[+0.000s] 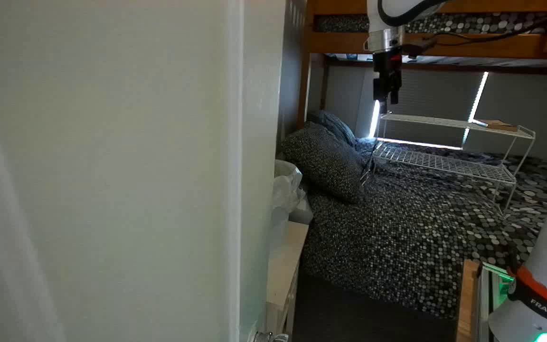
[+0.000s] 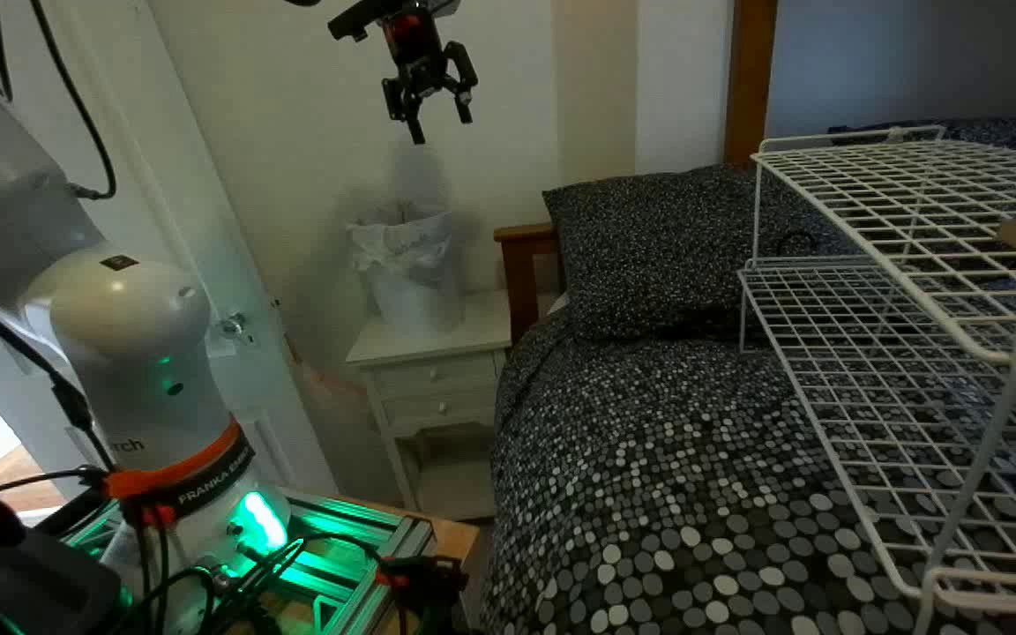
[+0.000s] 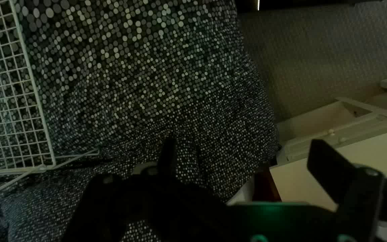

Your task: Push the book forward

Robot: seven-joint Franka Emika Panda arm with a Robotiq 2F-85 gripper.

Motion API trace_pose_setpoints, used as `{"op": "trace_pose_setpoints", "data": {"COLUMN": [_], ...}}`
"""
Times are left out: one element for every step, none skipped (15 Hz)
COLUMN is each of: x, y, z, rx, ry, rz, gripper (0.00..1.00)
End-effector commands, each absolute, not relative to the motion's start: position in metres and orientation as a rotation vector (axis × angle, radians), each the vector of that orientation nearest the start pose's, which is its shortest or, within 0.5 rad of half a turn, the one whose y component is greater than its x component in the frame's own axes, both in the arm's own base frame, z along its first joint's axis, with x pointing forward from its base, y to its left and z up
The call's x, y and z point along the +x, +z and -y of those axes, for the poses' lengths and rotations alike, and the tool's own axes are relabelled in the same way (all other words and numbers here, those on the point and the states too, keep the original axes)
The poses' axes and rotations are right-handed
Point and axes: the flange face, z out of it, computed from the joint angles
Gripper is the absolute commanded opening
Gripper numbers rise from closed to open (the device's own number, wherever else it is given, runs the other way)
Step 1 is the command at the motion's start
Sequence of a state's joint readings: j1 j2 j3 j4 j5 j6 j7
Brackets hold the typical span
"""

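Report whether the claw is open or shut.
Open: in an exterior view the claw has its fingers well apart, and the wrist view shows a wide gap between them.

Lettering on your robot arm [image 2: 138, 353]
You read "FRANKA E" on its black band [image 2: 215, 481] in both exterior views, the following letters cut off or blurred; in an exterior view, "rch" stands on the white casing [image 2: 151, 406] above.

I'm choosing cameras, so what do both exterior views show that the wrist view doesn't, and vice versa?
Only the exterior views show the robot's base and the book on the wire rack. Only the wrist view looks down past the gripper onto the dotted bedding, adding no object I can name. All share rack, bedding, pale nightstand and gripper.
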State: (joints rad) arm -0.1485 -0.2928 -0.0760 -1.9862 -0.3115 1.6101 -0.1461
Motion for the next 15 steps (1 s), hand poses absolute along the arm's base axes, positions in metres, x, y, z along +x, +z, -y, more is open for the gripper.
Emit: {"op": "trace_pose_setpoints", "data": {"x": [0.439,0.439,0.439,0.439,0.439,0.439,0.439,0.439,0.439,0.439,0.442,0.443,0.443,0.441,0.439], "y": [0.585,0.585,0.585,0.585,0.585,0.585,0.585,0.585,0.585,0.585,0.582,0.578,0.575,0.568,0.563], "z": [0.137,0.137,0.137,0.137,0.137,0.137,0.137,0.137,0.137,0.137,0.139,0.145,0.15,0.162,0.171], "rx": [-3.401,-3.401,-3.401,-3.401,-3.401,-3.401,-3.401,-3.401,-3.401,-3.401,-3.426,-3.439,-3.456,-3.489,-3.506], "ry": [0.232,0.232,0.232,0.232,0.232,0.232,0.232,0.232,0.232,0.232,0.222,0.245,0.251,0.283,0.306], "rz": [-0.083,-0.083,-0.083,-0.083,-0.083,-0.083,-0.083,-0.083,-0.083,-0.083,-0.128,-0.189,-0.232,-0.3,-0.349], "gripper": [1.0,1.0,1.0,1.0,1.0,1.0,1.0,1.0,1.0,1.0,1.0,1.0,1.0,1.0,1.0]}}
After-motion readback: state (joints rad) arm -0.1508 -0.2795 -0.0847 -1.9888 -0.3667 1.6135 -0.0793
